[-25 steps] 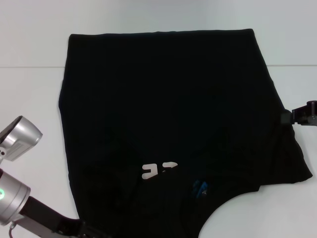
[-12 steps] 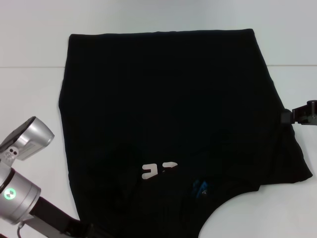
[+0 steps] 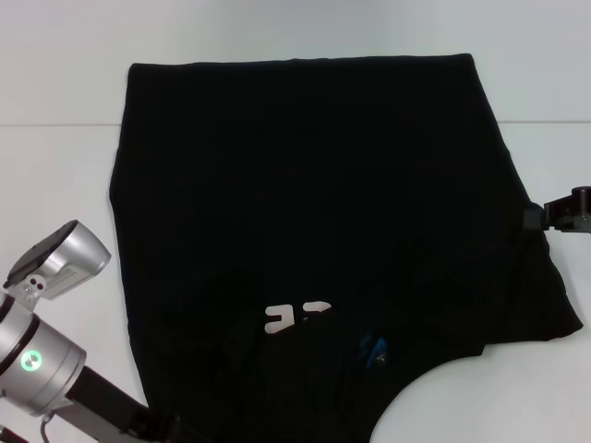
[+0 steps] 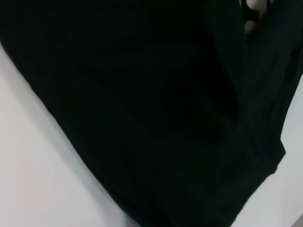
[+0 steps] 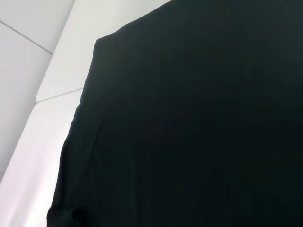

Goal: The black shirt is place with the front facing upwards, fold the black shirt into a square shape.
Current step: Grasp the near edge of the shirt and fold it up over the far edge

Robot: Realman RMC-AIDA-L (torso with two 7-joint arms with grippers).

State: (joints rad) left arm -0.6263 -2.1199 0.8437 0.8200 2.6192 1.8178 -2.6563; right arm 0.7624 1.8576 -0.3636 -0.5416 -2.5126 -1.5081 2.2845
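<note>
The black shirt (image 3: 314, 212) lies spread on the white counter (image 3: 55, 83), folded over so only a sliver of white lettering (image 3: 295, 316) and the blue label (image 3: 373, 349) show at its near edge. Its straight edge points away from me. My right gripper (image 3: 536, 218) touches its right edge; my left arm (image 3: 46, 360) sits at the near-left corner. Whether either set of fingers is apart, I cannot tell.

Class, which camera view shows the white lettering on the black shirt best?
The head view: the white lettering peeks out among folds of the black shirt, near the blue label. The left wrist view catches only a scrap of it at one edge; the right wrist view shows only plain cloth.
</note>
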